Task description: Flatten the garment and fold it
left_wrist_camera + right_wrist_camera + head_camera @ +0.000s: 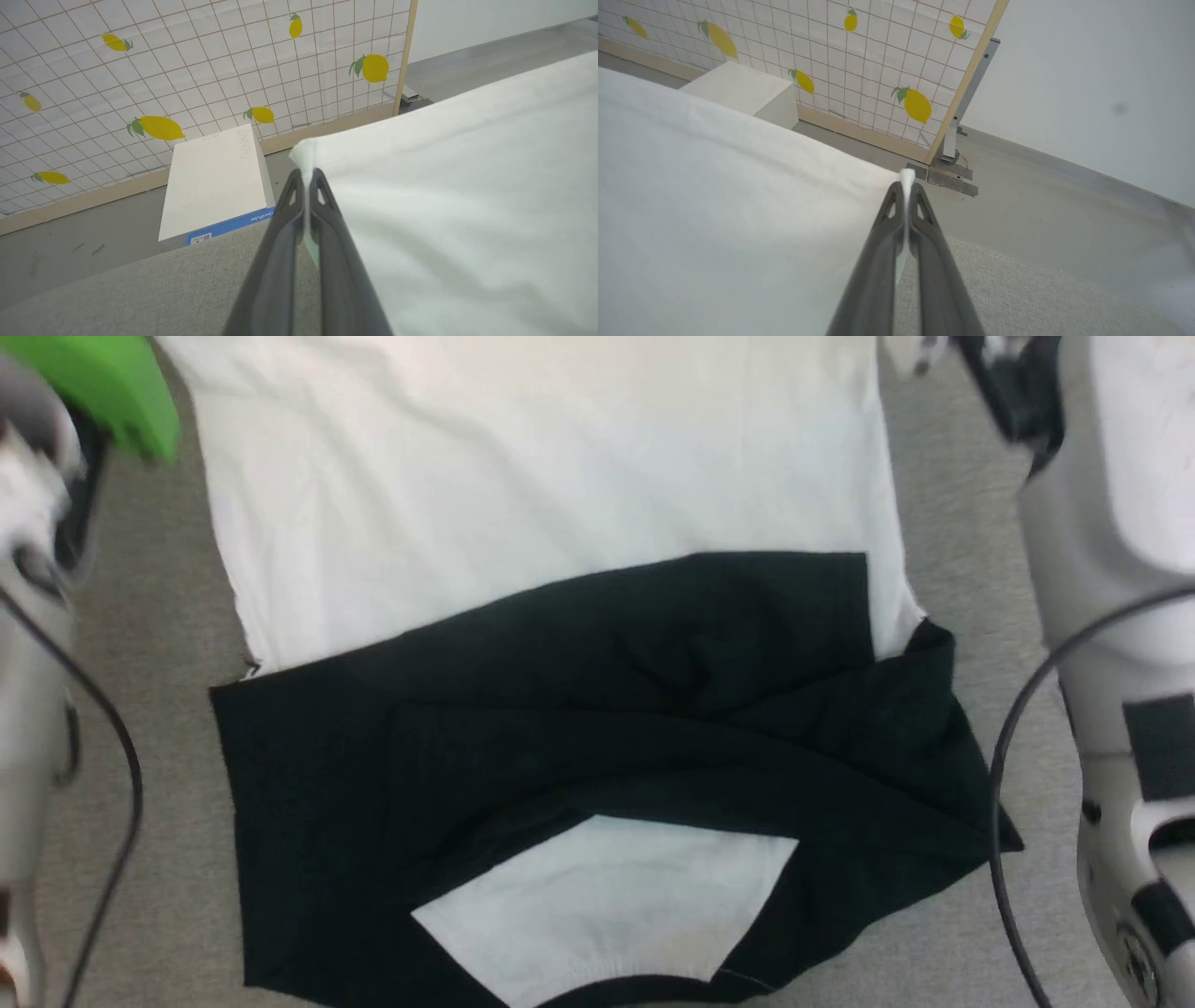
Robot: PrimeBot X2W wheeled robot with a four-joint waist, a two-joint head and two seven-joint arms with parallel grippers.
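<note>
Broadly, the grey cloth-covered desk (pixel 159 644) carries the garment (pixel 541 523), which lies across the middle of it. Its white body runs toward the far side, and the black sleeves (pixel 560 709) are folded crosswise over the near part, with a white patch showing below them at the near edge. Beyond the desk stands a screen (pixel 187 70) of white squares printed with lemons, and a white box (pixel 212 186) with a blue edge lies on the floor at its foot. The left hand (pixel 307 175) has its two dark fingers pressed together on one far corner of the white cloth. The right hand (pixel 906 186) pinches the other far corner the same way.
</note>
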